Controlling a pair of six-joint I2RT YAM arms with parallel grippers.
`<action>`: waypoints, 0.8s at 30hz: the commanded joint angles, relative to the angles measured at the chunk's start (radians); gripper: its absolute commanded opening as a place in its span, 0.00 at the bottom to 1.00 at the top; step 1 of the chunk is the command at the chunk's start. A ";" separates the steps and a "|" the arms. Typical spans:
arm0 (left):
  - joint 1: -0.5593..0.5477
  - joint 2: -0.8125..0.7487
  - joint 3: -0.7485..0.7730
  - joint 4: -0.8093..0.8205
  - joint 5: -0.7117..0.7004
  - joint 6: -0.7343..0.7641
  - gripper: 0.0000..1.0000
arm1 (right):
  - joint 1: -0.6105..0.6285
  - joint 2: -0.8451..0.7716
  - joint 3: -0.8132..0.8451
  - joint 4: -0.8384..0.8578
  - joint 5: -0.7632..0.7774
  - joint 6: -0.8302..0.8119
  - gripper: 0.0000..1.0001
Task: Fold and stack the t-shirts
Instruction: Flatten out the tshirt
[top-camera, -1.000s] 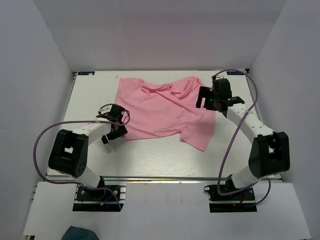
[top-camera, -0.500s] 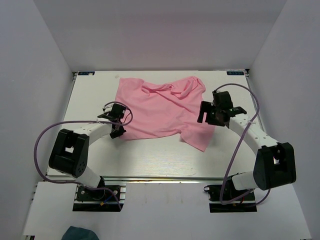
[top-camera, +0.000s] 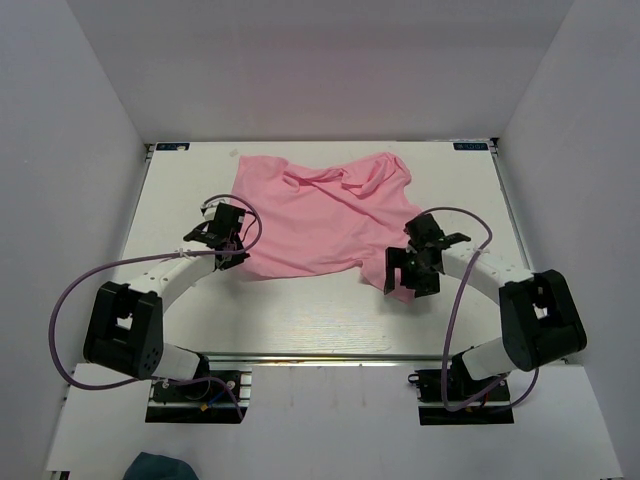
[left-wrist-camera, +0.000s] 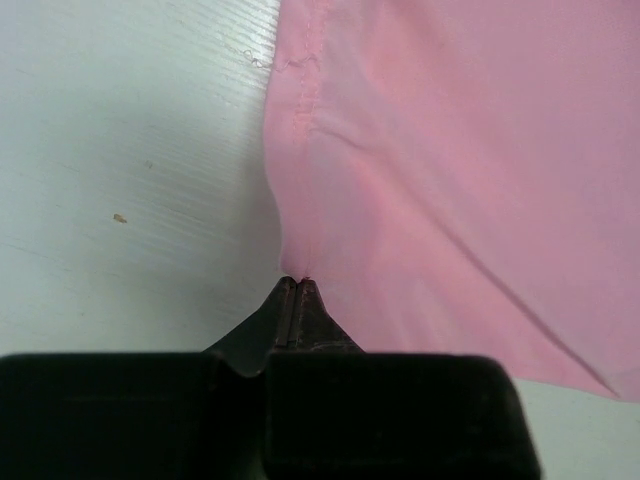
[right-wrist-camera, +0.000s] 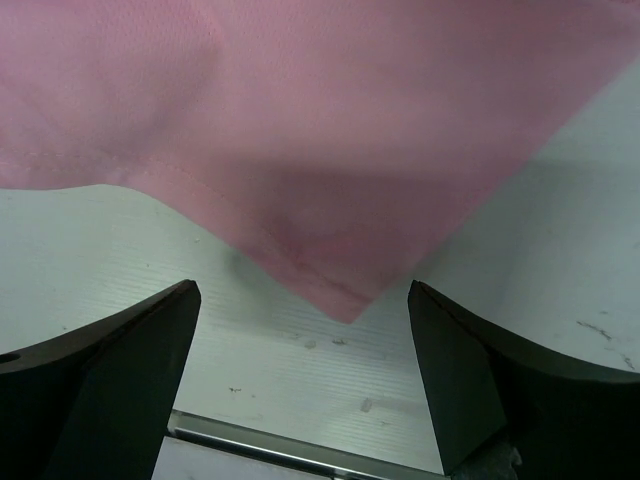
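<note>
White table (top-camera: 300, 322): we find t-shirt (top-camera: 320, 215) rumpled; left gripper (left-wrist-camera: 298, 287) pinches hem, right gripper (right-wrist-camera: 302, 292) agape (teal cloth (top-camera: 160, 466) off-table).

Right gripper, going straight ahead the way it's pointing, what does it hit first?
Likely the hem corner of the pink t-shirt, just ahead of the open right gripper, though depth is unclear.

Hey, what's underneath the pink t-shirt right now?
The pink t-shirt lies on the white table, whose bare top shows around its edges. Anything beneath the rumpled middle is covered and cannot be seen.
</note>
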 joint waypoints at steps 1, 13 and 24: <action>-0.003 -0.028 0.026 -0.022 -0.011 0.016 0.00 | 0.021 0.031 -0.023 0.040 -0.013 0.033 0.89; -0.003 -0.061 0.036 -0.042 -0.002 0.016 0.00 | 0.067 0.042 -0.057 0.131 0.129 0.103 0.28; -0.003 -0.149 0.134 -0.067 0.024 0.043 0.00 | 0.061 -0.090 0.064 0.260 0.126 0.024 0.00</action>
